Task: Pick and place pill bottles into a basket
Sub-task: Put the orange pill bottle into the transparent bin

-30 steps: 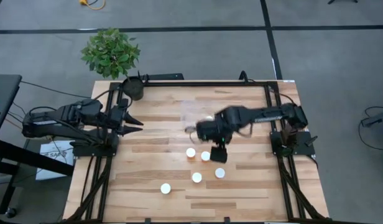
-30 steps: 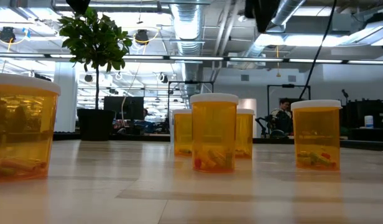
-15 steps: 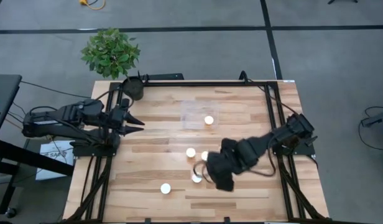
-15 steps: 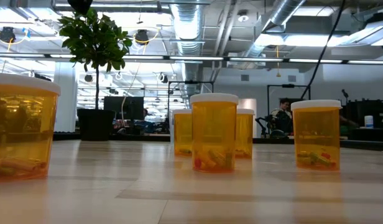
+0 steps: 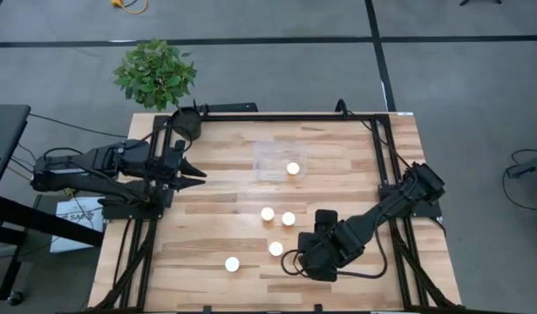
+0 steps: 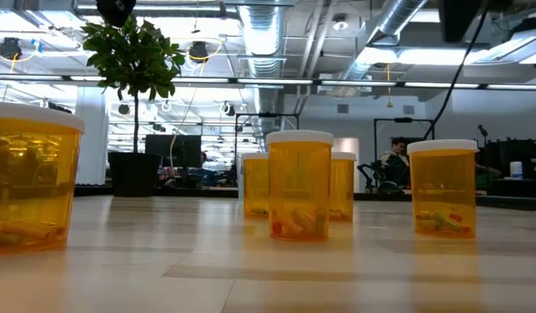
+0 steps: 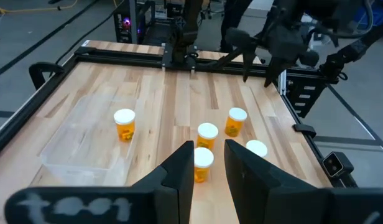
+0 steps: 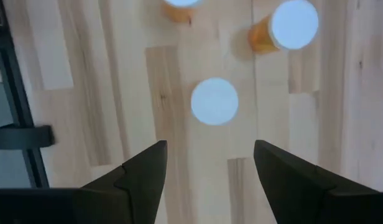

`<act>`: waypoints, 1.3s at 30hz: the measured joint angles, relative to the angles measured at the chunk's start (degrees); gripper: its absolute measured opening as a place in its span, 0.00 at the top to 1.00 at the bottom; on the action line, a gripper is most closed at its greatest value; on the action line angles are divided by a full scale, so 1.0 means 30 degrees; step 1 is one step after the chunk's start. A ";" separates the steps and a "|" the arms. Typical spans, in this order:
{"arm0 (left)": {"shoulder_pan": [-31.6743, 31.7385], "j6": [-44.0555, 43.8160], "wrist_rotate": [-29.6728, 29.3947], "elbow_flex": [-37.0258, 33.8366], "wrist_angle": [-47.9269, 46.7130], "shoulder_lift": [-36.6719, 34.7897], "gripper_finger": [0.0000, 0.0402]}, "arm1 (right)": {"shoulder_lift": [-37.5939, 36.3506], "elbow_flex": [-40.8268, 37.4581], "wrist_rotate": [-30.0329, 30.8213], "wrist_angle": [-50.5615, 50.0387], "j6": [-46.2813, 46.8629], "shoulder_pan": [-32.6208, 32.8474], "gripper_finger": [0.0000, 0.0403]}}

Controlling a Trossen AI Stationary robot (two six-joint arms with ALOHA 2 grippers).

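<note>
One orange pill bottle with a white cap (image 5: 292,168) stands upright in the clear basket (image 5: 261,162). Several more stand on the wood: three close together (image 5: 267,213) (image 5: 288,218) (image 5: 275,249) and one alone near the front (image 5: 232,263). My right gripper (image 5: 310,249) hangs open above the table, fingers pointing down. It hides another bottle from the high view; the right wrist view shows that bottle's cap (image 8: 214,101) below, ahead of the gripper (image 8: 210,171), which touches nothing. My left gripper (image 5: 197,172) waits open at the table's left, also shown in its wrist view (image 7: 208,177).
A dark plant pot (image 5: 186,124) with a leafy plant (image 5: 155,73) stands at the far left corner. Black frame rails (image 5: 384,174) run along the table's sides. The basket (image 7: 79,146) has bare floor around its one bottle (image 7: 124,123). Bare wood lies near the front right.
My right gripper has swung from beside the basket toward the table's near edge and now hangs over the loose bottles, covering one of them from above. The bottle in the basket, hidden by the arm a second ago, now shows standing there.
</note>
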 joint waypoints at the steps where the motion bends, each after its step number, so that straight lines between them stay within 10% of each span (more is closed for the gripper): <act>1: 0.0001 -0.0082 -0.0004 0.0000 -0.0004 -0.0008 0.81 | 0.0000 -0.0163 -0.0003 0.0249 0.0000 -0.0121 0.42; 39: 0.0000 -0.1133 -0.0007 0.0000 -0.0117 -0.0036 0.81 | 0.2417 -0.1101 -0.0614 0.2348 -0.2018 -0.1336 0.26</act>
